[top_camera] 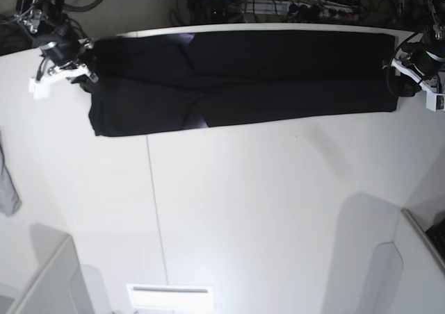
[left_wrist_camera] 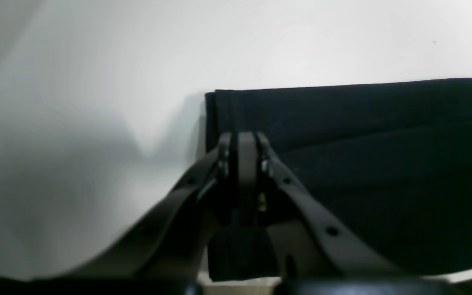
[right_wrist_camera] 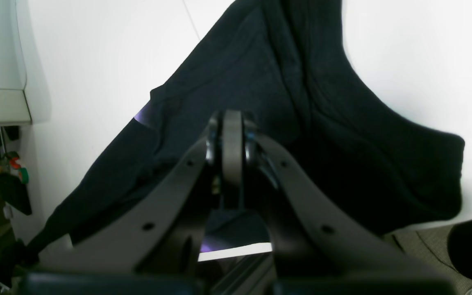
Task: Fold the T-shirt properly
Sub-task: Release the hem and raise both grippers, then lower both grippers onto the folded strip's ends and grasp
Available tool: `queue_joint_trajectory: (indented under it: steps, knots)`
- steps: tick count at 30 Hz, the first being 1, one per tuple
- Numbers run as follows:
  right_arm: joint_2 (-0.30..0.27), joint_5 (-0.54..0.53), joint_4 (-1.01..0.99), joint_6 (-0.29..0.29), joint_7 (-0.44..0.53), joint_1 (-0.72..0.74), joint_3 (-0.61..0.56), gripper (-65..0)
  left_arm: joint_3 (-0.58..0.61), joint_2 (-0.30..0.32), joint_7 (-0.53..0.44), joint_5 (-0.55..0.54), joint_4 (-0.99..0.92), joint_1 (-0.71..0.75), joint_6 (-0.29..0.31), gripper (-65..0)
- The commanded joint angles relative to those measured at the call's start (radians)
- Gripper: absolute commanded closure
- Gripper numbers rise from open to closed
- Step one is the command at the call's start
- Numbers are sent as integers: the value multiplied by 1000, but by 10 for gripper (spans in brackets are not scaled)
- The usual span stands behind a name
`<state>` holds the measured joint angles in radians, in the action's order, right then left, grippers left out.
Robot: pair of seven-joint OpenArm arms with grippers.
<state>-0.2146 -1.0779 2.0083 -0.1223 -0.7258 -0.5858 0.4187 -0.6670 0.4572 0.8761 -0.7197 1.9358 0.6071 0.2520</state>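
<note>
The black T-shirt (top_camera: 243, 78) lies folded into a long strip along the far edge of the white table (top_camera: 264, 210). A bit of purple print (top_camera: 201, 123) shows at its near edge. My left gripper (top_camera: 393, 74) is at the strip's right end. In the left wrist view its fingertips (left_wrist_camera: 246, 143) are pressed together over the shirt's (left_wrist_camera: 363, 164) end edge. My right gripper (top_camera: 87, 74) is at the left end. In the right wrist view it (right_wrist_camera: 232, 123) is shut, with the cloth (right_wrist_camera: 240, 61) creased toward it and a purple patch (right_wrist_camera: 142, 116) beside it.
A small grey cloth scrap (top_camera: 7, 182) lies at the table's left edge. Pale box-like shapes stand at the near left (top_camera: 42, 279) and near right (top_camera: 424, 251). Cables and equipment (top_camera: 299, 1) crowd the floor behind the table. A seam (top_camera: 153, 210) runs across the tabletop.
</note>
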Motion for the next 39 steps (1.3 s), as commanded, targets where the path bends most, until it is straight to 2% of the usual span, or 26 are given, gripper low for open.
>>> queue_joint_trajectory:
  steps: [1, 4, 10, 16, 20, 23, 25, 29, 31, 34, 36, 39]
  knots:
    - [-10, -18, 19, 11, 18, -4, 3, 0, -10, 18, -19, -5, 17, 7, -1, 0]
    - [-10, -6, 16, 11, 18, -12, 3, 0, -9, 18, -19, -5, 17, 24, -1, 0]
    - [11, 164, 10, 11, 18, 13, 1, 0, 0, 18, -21, -4, 15, 44, -1, 0]
    - [33, 167, 10, 11, 19, 17, 1, 0, 2, 18, -22, 7, 15, 73, -1, 0]
    - [33, 167, 10, 11, 19, 19, 1, 0, 6, 13, -22, 139, 15, 73, 0, 0]
    - [33, 167, 10, 11, 19, 19, 1, 0, 60, 12, -25, 211, 11, 66, 0, 0]
    - [33, 167, 10, 13, 19, 19, -1, 0, 77, 8, -27, 228, 9, 63, -1, 0]
    - [33, 166, 10, 13, 19, 19, -1, 0, 65, -39, -27, 237, 9, 14, -1, 0]
    - [33, 167, 10, 34, 19, 19, -1, 0, 51, -54, -27, 252, 14, 6, -3, 0]
    - [34, 169, 10, 111, 19, 14, -1, 0, 49, -73, -27, 285, 14, -22, -3, 0]
    - [34, 170, 10, 145, 19, 14, -1, 0, 49, -74, -27, 311, 14, -29, -3, -94]
    - [33, 170, 10, 194, 18, 16, -1, 0, 42, -74, -27, 318, 15, -37, -4, -283]
